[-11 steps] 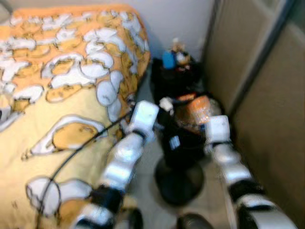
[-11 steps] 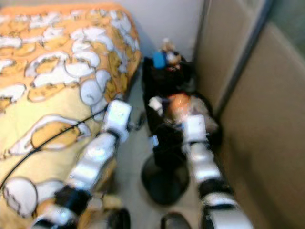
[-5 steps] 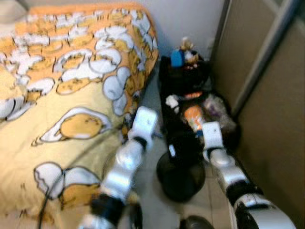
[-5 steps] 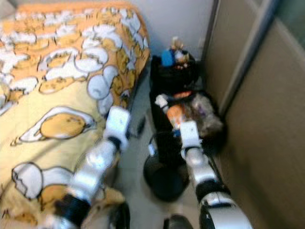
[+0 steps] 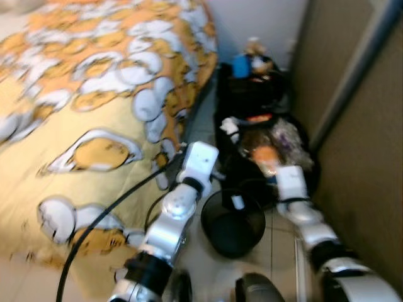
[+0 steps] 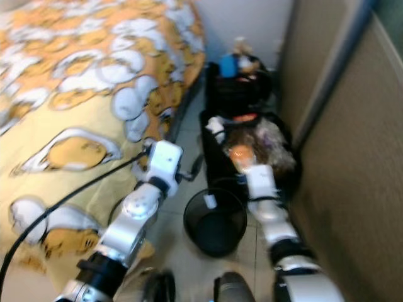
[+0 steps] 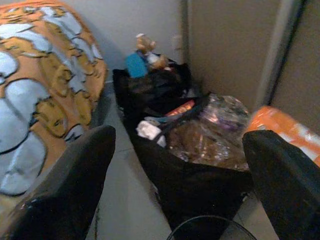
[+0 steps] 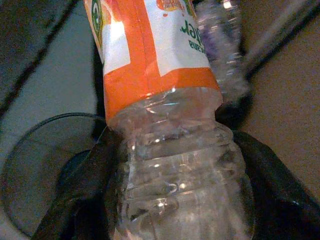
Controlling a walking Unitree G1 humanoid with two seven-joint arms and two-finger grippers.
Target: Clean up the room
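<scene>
A clear plastic bottle [image 8: 165, 125] with an orange and white label is clamped between my right gripper's [image 8: 175, 165] black fingers. In the left eye view the bottle's orange label [image 5: 266, 157] hangs just past the far rim of a black mesh wastebasket [image 5: 233, 220] standing on the floor. My left gripper [image 7: 177, 137] is open with nothing in it, beside the bed's edge and to the left of the basket. It faces an open black bag [image 7: 200, 145] stuffed with wrappers.
A bed [image 5: 94, 94] with a yellow and orange egg-print blanket takes up the left side. A second black bag [image 5: 252, 94] with a blue item sits in the far corner. Beige panels [image 5: 359, 126] wall off the right. A black cable [image 5: 107, 214] trails over the blanket.
The whole view has shifted, so the camera moved, and the basket's open top now shows. The right gripper still holds the bottle. The left gripper remains open.
</scene>
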